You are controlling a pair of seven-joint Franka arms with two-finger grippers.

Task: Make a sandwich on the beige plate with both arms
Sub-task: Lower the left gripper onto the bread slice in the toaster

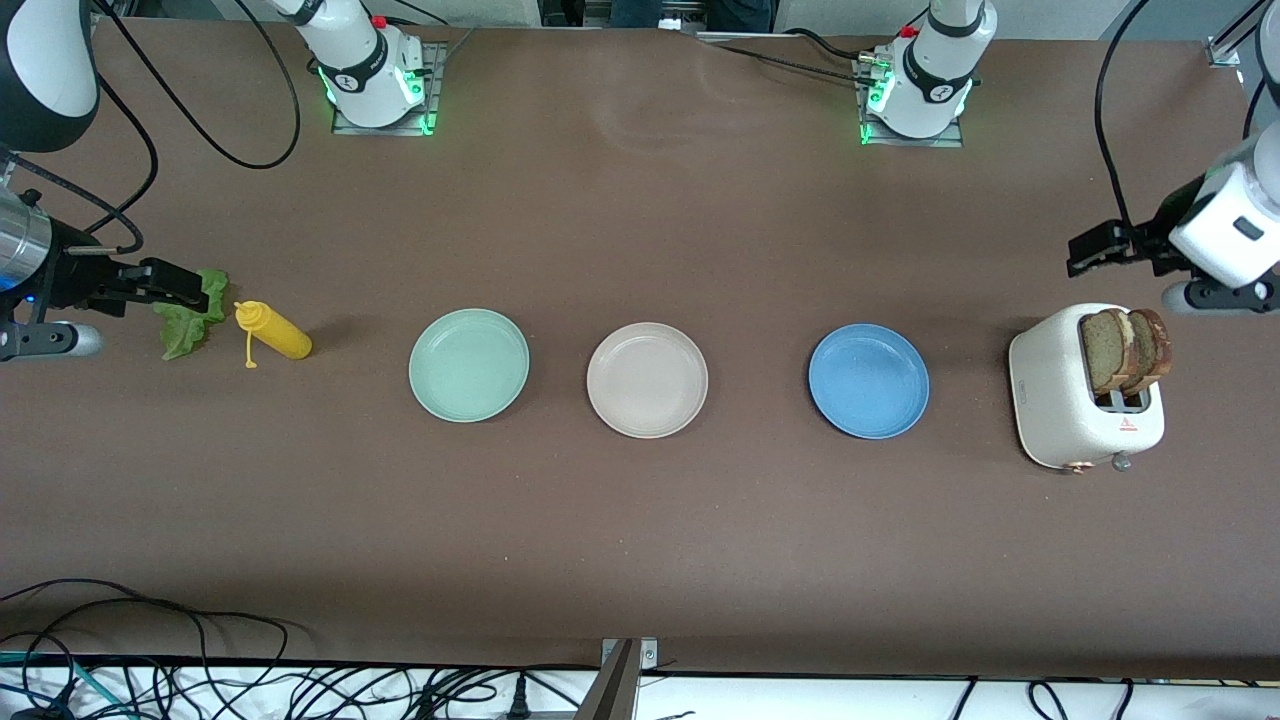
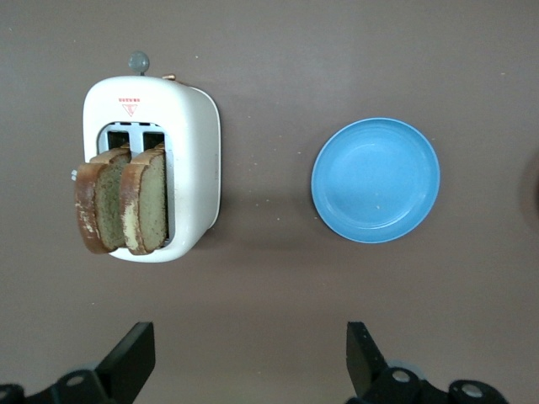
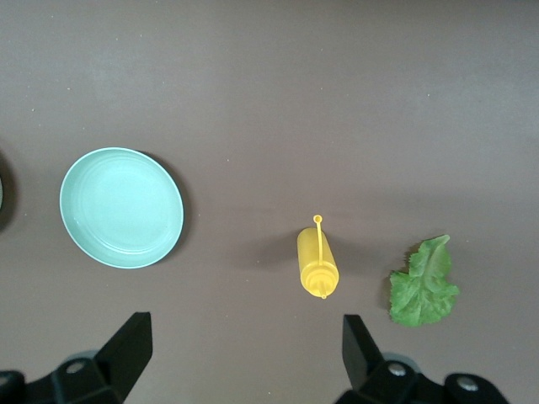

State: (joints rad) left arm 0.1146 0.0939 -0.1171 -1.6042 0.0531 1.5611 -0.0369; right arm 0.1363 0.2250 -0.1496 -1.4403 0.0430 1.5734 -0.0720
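Observation:
The beige plate lies bare at the middle of the table. Two bread slices stand up out of a white toaster at the left arm's end. A green lettuce leaf lies flat at the right arm's end. My left gripper hangs open in the air over the table beside the toaster, holding nothing. Above the table by the lettuce, my right gripper is open and holds nothing.
A mint-green plate and a blue plate flank the beige one in a row. A yellow squeeze bottle lies on its side between the lettuce and the mint plate. Cables run along the table's near edge.

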